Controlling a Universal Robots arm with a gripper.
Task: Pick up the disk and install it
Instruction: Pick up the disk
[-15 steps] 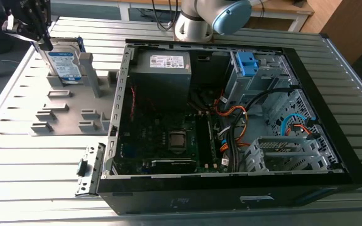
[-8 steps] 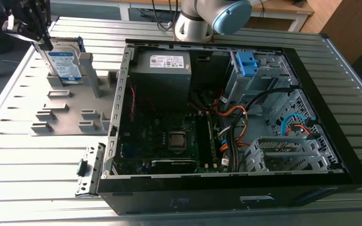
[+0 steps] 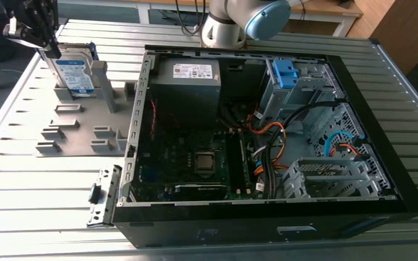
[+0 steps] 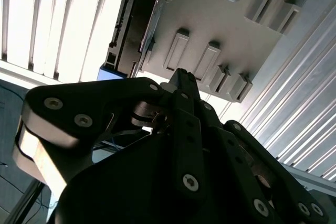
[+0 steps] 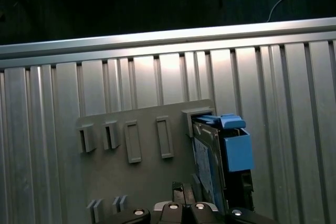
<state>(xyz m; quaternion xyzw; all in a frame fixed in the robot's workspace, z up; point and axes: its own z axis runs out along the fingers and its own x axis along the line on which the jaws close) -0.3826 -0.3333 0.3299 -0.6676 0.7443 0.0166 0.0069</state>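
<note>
The gripper hung at the top of the disk, upright in a grey holder. Its grip was shut and empty.

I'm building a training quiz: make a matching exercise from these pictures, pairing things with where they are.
1. silver-grey rectangular disk in a blue plastic carrier
2. black metal gripper
3. big grey metal box with white sticker

A. inside the open black computer case
B. upright in the grey slotted plastic holder
C. close above the disk

Pairs: 1-B, 2-C, 3-A
</note>
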